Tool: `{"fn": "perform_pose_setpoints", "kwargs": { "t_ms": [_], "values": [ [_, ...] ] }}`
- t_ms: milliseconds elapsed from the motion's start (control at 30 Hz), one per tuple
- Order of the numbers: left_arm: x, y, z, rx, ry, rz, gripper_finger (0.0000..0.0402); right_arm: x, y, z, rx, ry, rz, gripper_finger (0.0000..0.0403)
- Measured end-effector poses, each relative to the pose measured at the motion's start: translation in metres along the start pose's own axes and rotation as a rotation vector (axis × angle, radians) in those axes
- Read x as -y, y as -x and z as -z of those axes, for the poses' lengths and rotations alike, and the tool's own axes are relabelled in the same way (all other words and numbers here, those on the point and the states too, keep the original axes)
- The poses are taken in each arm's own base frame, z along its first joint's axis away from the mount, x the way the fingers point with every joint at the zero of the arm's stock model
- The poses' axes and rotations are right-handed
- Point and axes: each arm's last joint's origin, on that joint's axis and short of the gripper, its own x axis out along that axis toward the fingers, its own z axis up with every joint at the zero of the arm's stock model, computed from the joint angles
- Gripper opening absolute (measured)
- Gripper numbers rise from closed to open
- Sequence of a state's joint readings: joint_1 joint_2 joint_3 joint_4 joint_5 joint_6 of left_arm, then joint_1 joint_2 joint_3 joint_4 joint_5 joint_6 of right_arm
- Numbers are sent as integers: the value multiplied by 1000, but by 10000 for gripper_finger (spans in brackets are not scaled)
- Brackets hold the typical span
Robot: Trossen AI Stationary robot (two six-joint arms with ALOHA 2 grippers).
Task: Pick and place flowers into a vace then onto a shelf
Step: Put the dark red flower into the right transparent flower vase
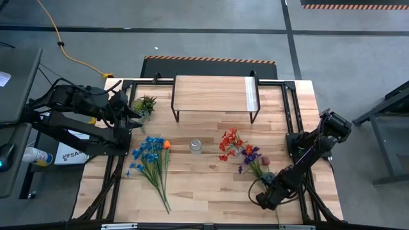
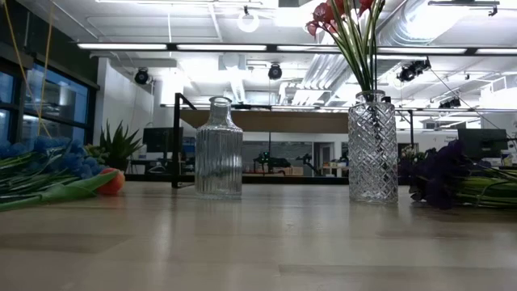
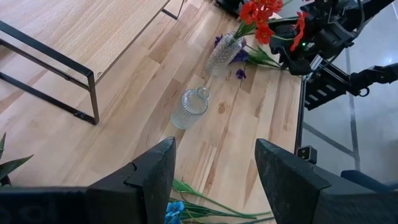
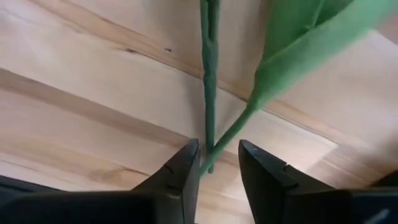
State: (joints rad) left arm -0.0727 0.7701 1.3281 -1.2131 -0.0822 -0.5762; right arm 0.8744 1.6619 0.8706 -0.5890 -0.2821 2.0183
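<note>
We see the right gripper (image 4: 214, 171) low over the near right part of the plank table (image 1: 211, 185), its two dark fingers (image 4: 177, 177) a narrow gap apart around the end of a green stem (image 4: 209, 81); whether they press on it we cannot tell. That stem belongs to the purple and maroon flowers (image 1: 251, 156) lying flat on the wood beside the arm. Red flowers (image 1: 230, 144) already stand in a cut-glass vase (image 2: 372, 145), upright on the table right of centre. A second, ribbed glass bottle vase (image 1: 195, 146) stands empty at the middle of the table. The blue flowers (image 1: 148, 156) with their one orange bloom (image 1: 167, 145) lie flat on the left half, stems pointing toward the near edge. The shelf (image 1: 214, 94) stands bare at the far side, and a small spiky potted plant (image 1: 144, 104) sits just beside its left end. The left gripper (image 3: 214, 177) waits above the table's far left corner, fingers well apart and empty
</note>
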Motion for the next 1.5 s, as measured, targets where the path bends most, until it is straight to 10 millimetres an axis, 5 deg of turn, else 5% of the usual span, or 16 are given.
{"fn": "perform_pose_setpoints", "kwargs": {
  "t_ms": [633,1500],
  "values": [
    [0,0,0,0,4,0,253,8,10,-3,153,-23,112,111],
    [0,0,0,0,4,0,253,17,-6,-21,142,-47,78,122]
  ]
}}
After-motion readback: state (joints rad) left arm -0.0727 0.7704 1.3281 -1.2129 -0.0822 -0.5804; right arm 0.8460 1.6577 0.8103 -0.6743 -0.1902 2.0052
